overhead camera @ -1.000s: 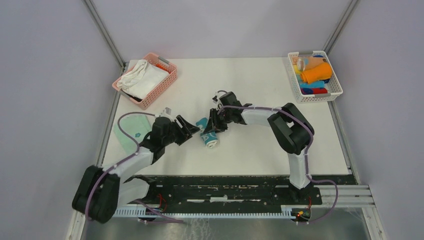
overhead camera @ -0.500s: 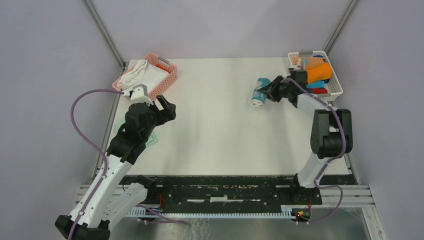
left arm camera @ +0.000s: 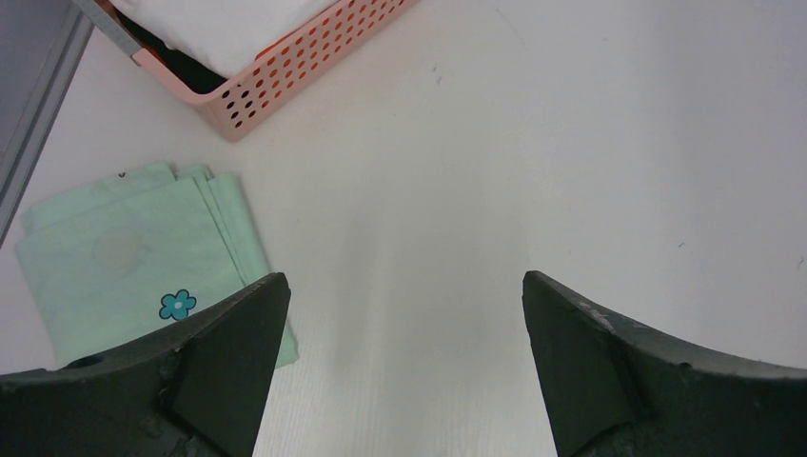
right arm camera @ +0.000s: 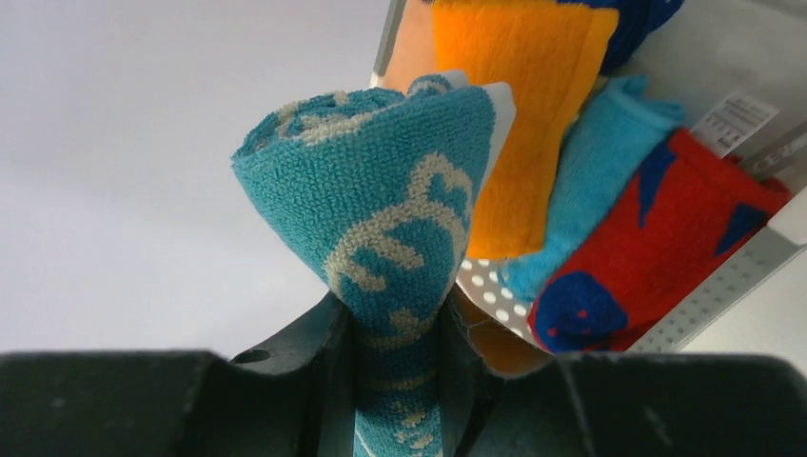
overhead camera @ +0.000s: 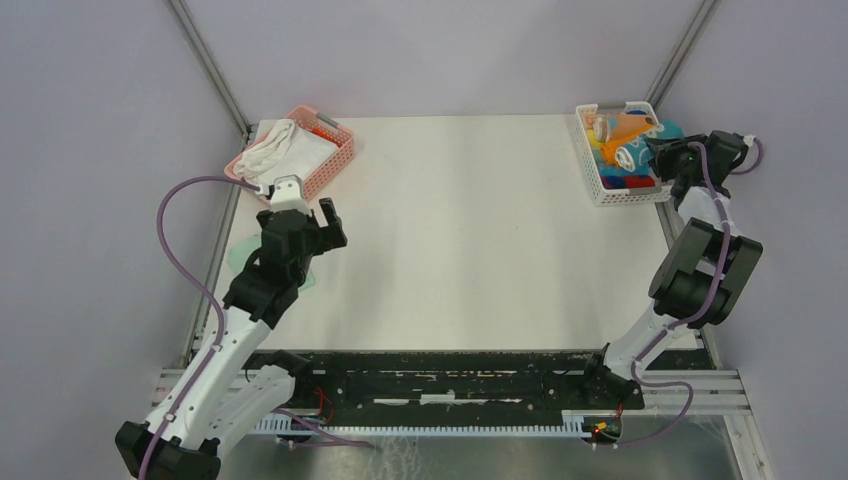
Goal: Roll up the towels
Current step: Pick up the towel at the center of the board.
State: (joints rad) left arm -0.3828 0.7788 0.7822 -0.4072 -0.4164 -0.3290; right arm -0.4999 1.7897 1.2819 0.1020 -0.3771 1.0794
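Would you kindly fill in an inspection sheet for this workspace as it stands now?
Surface: white table, no spills seen.
Job's things: folded mint towel flat near the left arm; rolled towels in white basket.
Clutter: pink basket holding white cloth.
Grippers: left gripper open above table; right gripper shut on teal rolled towel at white basket.
Cables: purple cables loop along both arms.
Surroundings: grey walls, metal frame posts.

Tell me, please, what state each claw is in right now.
Left claw: open, holding nothing.
Right claw: closed on the rolled teal-print towel.
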